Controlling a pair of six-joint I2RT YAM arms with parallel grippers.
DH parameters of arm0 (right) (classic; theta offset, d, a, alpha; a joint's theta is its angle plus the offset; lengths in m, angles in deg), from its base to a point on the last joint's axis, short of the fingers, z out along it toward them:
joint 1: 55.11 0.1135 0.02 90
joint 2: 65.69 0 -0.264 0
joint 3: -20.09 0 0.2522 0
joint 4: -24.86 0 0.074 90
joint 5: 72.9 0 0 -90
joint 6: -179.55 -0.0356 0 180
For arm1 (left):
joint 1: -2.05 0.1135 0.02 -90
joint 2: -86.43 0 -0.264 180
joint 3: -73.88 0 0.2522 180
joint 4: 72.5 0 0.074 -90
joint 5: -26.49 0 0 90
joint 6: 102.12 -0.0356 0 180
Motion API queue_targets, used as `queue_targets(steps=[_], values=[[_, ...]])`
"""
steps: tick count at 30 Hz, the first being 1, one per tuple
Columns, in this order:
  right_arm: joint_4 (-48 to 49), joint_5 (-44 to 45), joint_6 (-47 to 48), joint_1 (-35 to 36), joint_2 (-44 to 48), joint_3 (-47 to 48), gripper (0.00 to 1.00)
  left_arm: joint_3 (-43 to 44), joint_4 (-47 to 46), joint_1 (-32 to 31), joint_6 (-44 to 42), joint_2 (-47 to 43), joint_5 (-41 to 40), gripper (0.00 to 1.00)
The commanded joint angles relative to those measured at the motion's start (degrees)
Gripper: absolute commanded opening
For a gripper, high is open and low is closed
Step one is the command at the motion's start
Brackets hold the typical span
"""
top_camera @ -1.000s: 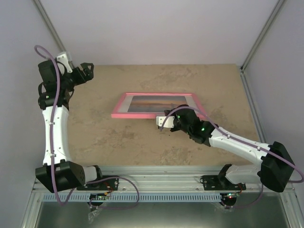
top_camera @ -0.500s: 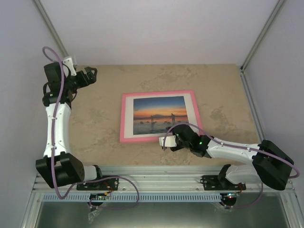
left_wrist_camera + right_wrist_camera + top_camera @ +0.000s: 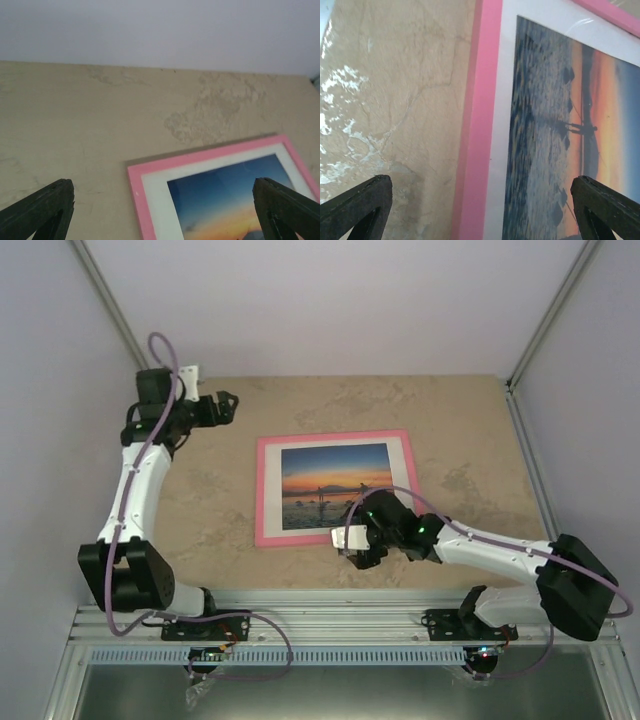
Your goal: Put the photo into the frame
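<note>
The pink frame point(image 3: 262, 490) lies flat in the middle of the table, and the sunset photo point(image 3: 335, 485) sits inside it, face up with its white border showing. My right gripper point(image 3: 350, 537) hovers open over the frame's near edge, holding nothing. In the right wrist view the frame's pink strip point(image 3: 480, 100) and the photo point(image 3: 560, 125) lie between the spread fingertips of my right gripper point(image 3: 480, 207). My left gripper point(image 3: 228, 408) is open, beyond the frame's far left corner. The left wrist view shows that frame corner point(image 3: 134, 175) and the photo point(image 3: 225, 200) below my left gripper point(image 3: 162, 212).
The beige stone-patterned tabletop point(image 3: 200, 510) surrounds the frame. Pale walls point(image 3: 330, 310) close the back and both sides. A metal rail point(image 3: 330, 605) with the arm bases runs along the near edge.
The frame with the photo went from raised on edge to lying flat. My right gripper opened and let go of it. My left arm swung right, closer to the frame.
</note>
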Motion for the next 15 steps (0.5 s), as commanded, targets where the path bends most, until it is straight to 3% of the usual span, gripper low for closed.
queue_targets(steps=[1, 7, 15], values=[[-10.8, -11.6, -5.2, -4.8, 2.3, 4.9, 0.98, 1.1, 3.8, -4.6, -7.9, 4.0, -3.8, 0.99], [-18.5, -21.6, -6.6, -19.8, 1.5, 11.0, 0.98, 0.7, 8.9, -10.5, -13.9, 9.4, -6.3, 0.99], [-26.8, -32.0, -3.6, -40.6, -3.8, 16.4, 0.98, -3.4, 10.4, -10.5, -16.6, 11.1, -8.5, 0.99]])
